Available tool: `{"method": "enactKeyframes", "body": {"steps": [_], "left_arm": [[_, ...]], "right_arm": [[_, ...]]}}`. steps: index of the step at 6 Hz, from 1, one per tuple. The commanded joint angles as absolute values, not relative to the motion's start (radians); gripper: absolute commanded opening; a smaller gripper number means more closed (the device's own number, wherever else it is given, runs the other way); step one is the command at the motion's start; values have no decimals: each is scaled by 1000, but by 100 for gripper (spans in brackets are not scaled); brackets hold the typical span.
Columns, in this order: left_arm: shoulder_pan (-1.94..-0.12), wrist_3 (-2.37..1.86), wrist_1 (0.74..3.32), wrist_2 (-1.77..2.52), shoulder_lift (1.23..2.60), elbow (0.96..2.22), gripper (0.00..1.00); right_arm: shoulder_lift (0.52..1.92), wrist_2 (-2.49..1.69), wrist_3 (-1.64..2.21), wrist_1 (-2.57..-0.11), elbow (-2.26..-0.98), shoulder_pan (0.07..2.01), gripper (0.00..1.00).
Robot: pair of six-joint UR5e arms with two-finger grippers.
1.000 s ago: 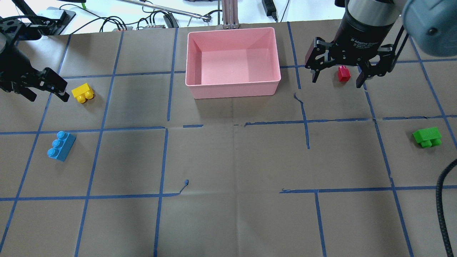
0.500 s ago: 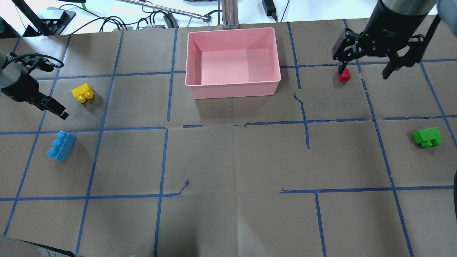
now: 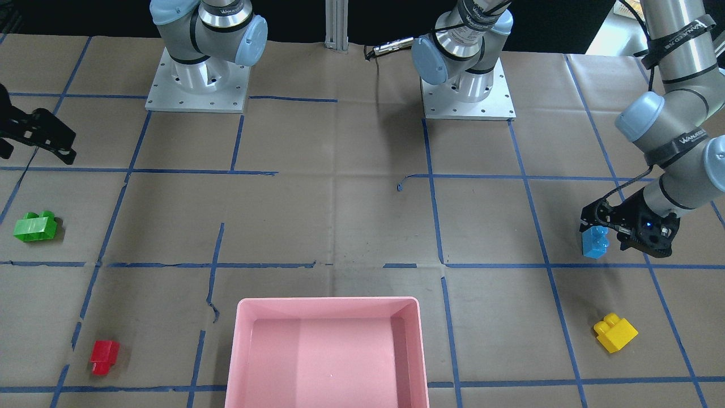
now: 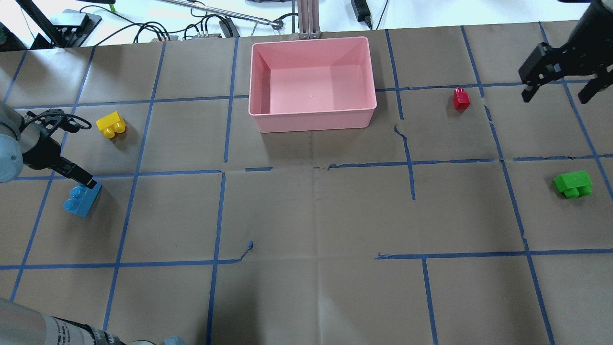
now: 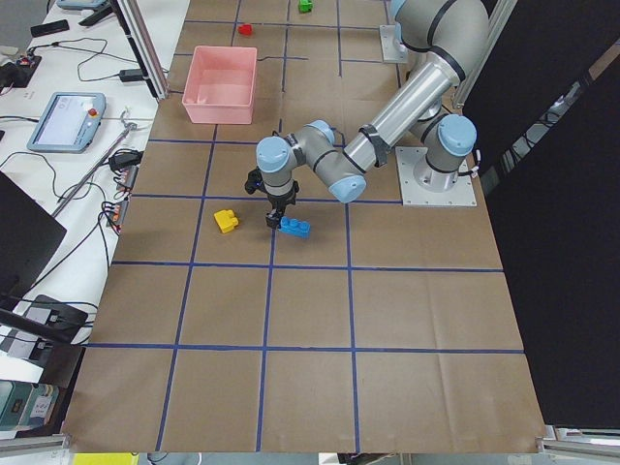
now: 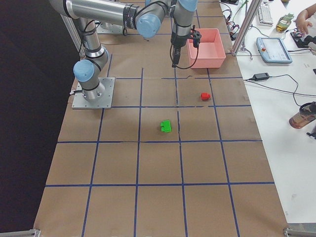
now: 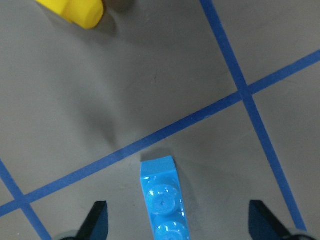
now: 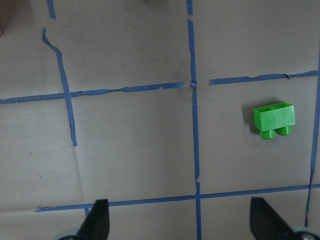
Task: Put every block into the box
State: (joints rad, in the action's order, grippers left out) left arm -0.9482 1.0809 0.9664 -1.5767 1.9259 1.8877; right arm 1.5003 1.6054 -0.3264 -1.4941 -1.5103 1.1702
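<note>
The pink box (image 4: 311, 120) stands empty at the table's far middle. The blue brick (image 4: 81, 202) lies at the left; in the left wrist view the brick (image 7: 162, 200) sits between the spread fingers of my open left gripper (image 7: 180, 222), which hovers right over it without gripping. The yellow brick (image 4: 111, 124) lies farther back on the left. The red brick (image 4: 461, 99) lies right of the box. The green brick (image 4: 573, 183) lies at the right edge. My right gripper (image 4: 555, 93) is open and empty, raised to the right of the red brick and behind the green one.
Brown paper with a blue tape grid (image 4: 313, 167) covers the table. Cables and equipment (image 4: 201, 26) lie beyond the far edge. The two arm bases (image 3: 198, 79) stand at the robot's side of the table.
My left gripper has moved from beside the yellow brick toward the robot, to over the blue brick. My right gripper has moved right, away from the red brick, still open.
</note>
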Motion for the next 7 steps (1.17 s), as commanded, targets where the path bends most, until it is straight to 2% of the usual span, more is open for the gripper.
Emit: {"method": "enactKeyframes", "body": {"steps": [1, 2, 3, 4, 5, 6, 7], "left_arm": [[-946, 1078, 940, -1580, 1959, 1901, 89], [-946, 1078, 940, -1588, 1965, 1901, 50], [-946, 1069, 940, -1606, 1965, 1893, 6], [-948, 1021, 943, -1609, 1965, 1879, 0], [-966, 955, 953, -1602, 1965, 1847, 0], [-1012, 924, 981, -1592, 1960, 1788, 0], [-1135, 810, 1065, -1591, 1965, 1675, 0]], "right_arm": [[1476, 1644, -553, -1532, -1517, 986, 100], [1426, 1646, -645, -1578, -1519, 930, 100], [1351, 1647, -663, -1641, -1519, 904, 100], [1291, 1647, -667, -1676, -1520, 902, 100], [1263, 1644, -666, -1704, -1551, 902, 100], [1259, 1644, -672, -1818, -1639, 896, 99], [1258, 1647, -734, -1945, -1740, 885, 99]]}}
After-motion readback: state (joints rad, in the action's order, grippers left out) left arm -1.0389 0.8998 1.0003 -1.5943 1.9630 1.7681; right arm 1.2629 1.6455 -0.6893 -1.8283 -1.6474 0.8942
